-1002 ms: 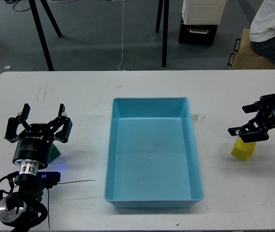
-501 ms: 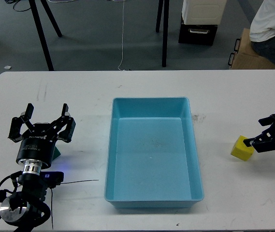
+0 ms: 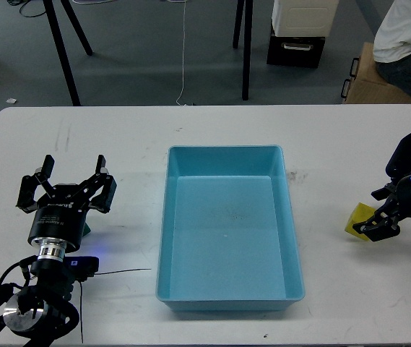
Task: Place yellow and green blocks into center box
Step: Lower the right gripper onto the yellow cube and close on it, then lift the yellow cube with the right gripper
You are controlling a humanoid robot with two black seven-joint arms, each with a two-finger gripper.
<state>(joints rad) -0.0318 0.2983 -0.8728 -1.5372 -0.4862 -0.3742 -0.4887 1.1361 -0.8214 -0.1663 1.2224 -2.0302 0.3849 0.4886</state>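
Note:
The blue center box [image 3: 290, 217] stands open and empty in the middle of the white table. My left gripper [image 3: 64, 189] is open, hovering over the green block [image 3: 85, 230], of which only a sliver shows below the fingers. The yellow block [image 3: 358, 215] rests on the table at the right. My right gripper [image 3: 375, 213] is down at the block, its two fingers apart on either side of the block's right part. The gripper hides much of the block.
The white table [image 3: 118, 137] runs to its far edge at the back. Behind it are black stand legs [image 3: 64, 58], a box on the floor [image 3: 295, 47] and a seated person [image 3: 407, 36] at the far right.
My right gripper swung back and came down around the yellow block, now covering much of it. My left gripper drifted slightly right and lower over the green block.

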